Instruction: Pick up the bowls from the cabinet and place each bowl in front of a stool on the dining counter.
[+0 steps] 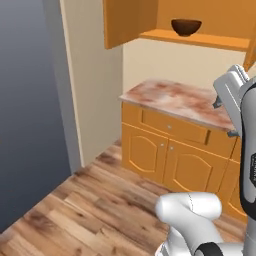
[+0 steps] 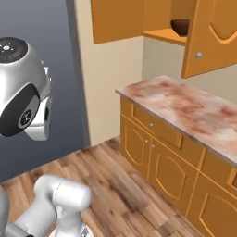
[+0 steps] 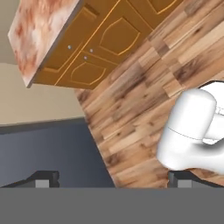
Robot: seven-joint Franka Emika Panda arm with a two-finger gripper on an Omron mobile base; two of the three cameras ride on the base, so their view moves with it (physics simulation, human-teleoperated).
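While the arm rises in the foreground, the scene runs back like this:

Gripper (image 3: 113, 177): two small dark square tips stand at the bottom of the hand view, far apart, spread wide with nothing between them.

Arm (image 1: 192, 215): smooth glossy white shells with dark joints; a rounded elbow sits at the lower right of the left base view, and a domed joint with a dark face fills the left of the right base view.

Floor (image 1: 75, 215): wood planks in mixed brown tones, strongly grained, laid in staggered strips across the lower half of both base views.

Dark wall (image 1: 25, 100): flat, plain blue-grey surface on the left of the frame.

Base cabinets (image 1: 167, 155): orange wood, doors with arched raised panels, a flat drawer front above, small round pale knobs.

Wall counter (image 1: 175, 100): mottled reddish-pink marble slab with a thin pale edge, on top of the base cabinets at middle right.

Back wall (image 1: 95, 90): matte cream, behind and beside the counter.

Cabinet (image 1: 130, 20): orange-brown wooden wall unit at the top of the frame, doors swung open, a plain flat shelf showing inside.

Bowl (image 1: 186, 26): round, dark brown, deep and curved, standing upright on the cabinet shelf at the upper right of the left base view; partly hidden by the open door at the top right of the right base view.
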